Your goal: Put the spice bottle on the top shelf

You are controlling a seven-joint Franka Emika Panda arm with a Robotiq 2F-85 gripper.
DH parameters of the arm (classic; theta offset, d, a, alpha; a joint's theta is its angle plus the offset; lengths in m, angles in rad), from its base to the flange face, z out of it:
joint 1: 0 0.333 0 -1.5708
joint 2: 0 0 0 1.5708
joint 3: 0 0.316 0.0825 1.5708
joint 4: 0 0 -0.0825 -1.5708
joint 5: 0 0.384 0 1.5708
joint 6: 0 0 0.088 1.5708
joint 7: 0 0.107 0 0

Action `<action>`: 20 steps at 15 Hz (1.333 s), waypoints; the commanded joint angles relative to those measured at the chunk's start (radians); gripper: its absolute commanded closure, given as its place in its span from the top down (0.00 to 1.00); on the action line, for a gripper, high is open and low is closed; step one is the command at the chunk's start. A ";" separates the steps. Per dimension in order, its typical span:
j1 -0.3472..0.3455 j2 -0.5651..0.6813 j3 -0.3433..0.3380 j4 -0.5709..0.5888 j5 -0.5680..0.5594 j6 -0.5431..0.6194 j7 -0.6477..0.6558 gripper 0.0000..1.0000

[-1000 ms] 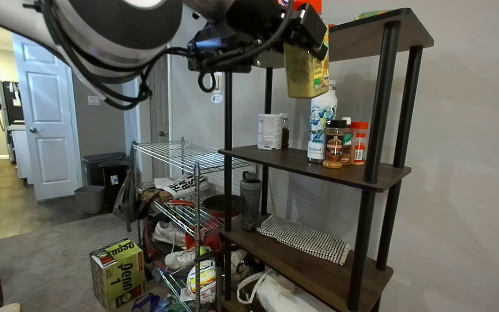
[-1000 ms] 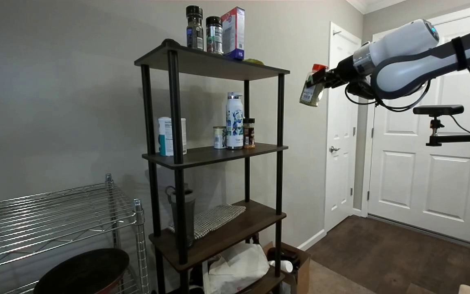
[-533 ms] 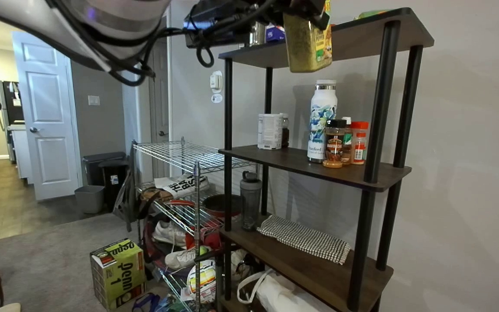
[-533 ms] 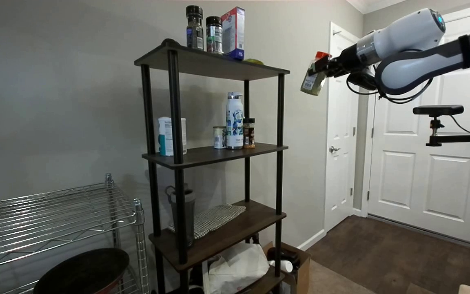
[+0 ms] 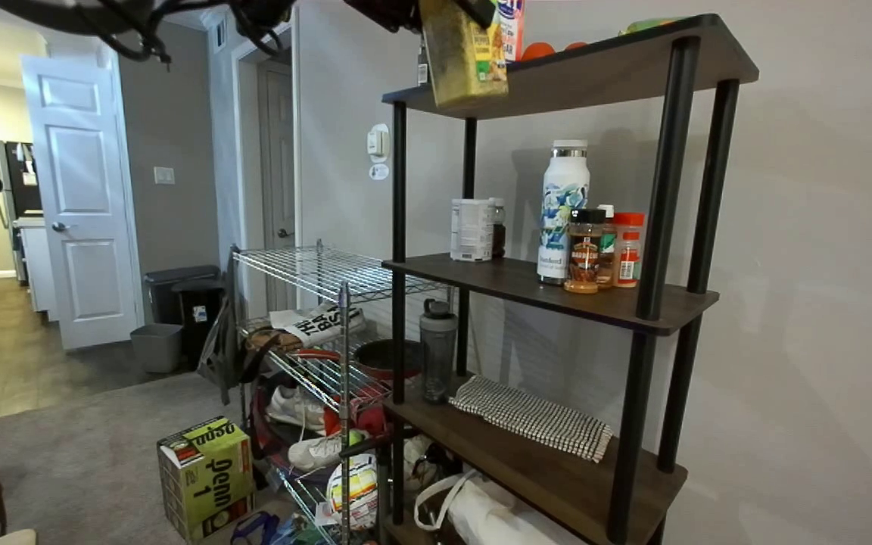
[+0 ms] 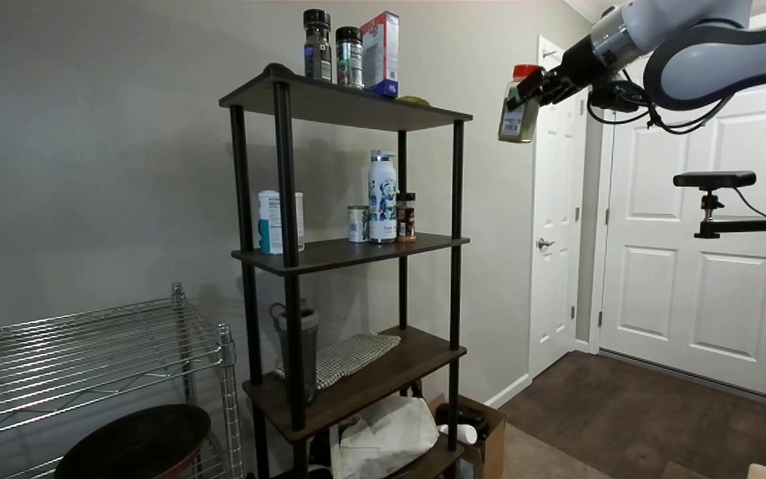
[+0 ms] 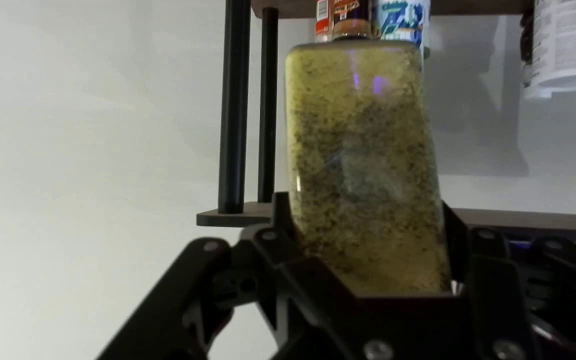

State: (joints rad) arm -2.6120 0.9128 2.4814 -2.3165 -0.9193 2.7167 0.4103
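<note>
The gripper (image 7: 365, 215) clasps the spice bottle (image 7: 363, 150), its fingers (image 7: 281, 212) parted by the bottle's width. In an exterior view the bottle hangs slightly tilted, red cap (image 6: 525, 70) uppermost, apart from the shelving unit (image 6: 455, 299) and near the height of the top shelf (image 6: 346, 108), where two black-capped jars (image 6: 317, 53) and a box (image 6: 389, 56) stand.

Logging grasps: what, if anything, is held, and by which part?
The black claw holds a clear, boxy bottle of yellowish spice by its sides, below the red cap.
</note>
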 commanded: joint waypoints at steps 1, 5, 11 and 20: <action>0.011 0.059 0.071 -0.015 0.047 -0.125 -0.082 0.39; 0.032 0.046 0.085 0.029 0.042 -0.176 -0.056 0.39; 0.066 0.006 0.089 0.132 0.056 -0.173 -0.038 0.39; 0.173 -0.091 0.077 0.269 0.126 -0.143 -0.021 0.39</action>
State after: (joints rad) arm -2.4702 0.8681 2.5554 -2.1025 -0.8276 2.5694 0.3839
